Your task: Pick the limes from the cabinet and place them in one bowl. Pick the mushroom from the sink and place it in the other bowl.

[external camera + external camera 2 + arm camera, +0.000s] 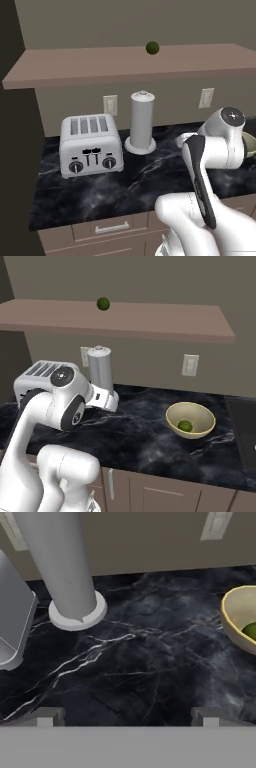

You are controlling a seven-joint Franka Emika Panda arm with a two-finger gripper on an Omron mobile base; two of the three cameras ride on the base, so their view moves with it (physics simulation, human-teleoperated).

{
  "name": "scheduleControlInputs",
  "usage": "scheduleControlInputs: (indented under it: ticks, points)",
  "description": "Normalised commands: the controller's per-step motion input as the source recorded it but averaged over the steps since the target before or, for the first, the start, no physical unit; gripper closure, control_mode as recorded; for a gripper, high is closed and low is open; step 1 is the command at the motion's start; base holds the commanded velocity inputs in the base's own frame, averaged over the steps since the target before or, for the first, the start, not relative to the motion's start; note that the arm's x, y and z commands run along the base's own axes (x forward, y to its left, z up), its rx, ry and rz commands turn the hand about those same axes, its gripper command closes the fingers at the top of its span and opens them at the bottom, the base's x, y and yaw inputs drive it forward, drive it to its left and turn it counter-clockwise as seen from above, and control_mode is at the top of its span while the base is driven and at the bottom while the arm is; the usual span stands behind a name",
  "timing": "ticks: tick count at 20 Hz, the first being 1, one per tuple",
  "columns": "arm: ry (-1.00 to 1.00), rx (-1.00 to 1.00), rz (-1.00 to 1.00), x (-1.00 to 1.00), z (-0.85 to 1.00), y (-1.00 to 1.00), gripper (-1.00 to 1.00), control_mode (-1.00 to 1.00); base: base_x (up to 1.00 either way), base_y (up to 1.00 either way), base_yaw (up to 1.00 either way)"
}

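Observation:
One dark green lime [152,47] [103,303] rests on the reddish-brown cabinet shelf [100,65] [160,318] above the counter. A second lime [185,426] [250,631] lies inside the pale yellow bowl [172,416] [231,612] on the black marble counter. My gripper [127,717] is open with nothing between its fingertips. It hovers over bare counter, with the bowl off to its right. A strip of the black sink [245,426] shows at the right edge. The mushroom and the other bowl are out of view.
A silver toaster [91,145] [40,371] stands at the counter's left. Next to it is a white paper-towel roll on a round base [142,122] [100,371] [65,567]. Wall outlets [110,104] [190,364] sit behind. Drawers with silver handles [112,228] run below.

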Motion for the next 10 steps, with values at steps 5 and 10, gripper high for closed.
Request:
scheduleControlInputs:
  ticks: [5, 10]
  points:
    - [-0.08, -0.09, 0.00, 0.02, 0.33, 0.28, -1.00, -1.00, 0.00, 0.00, 0.00]
    - [-0.05, 0.07, -0.08, -0.29, 0.56, 0.09, -1.00, -1.00, 0.00, 0.00, 0.00]
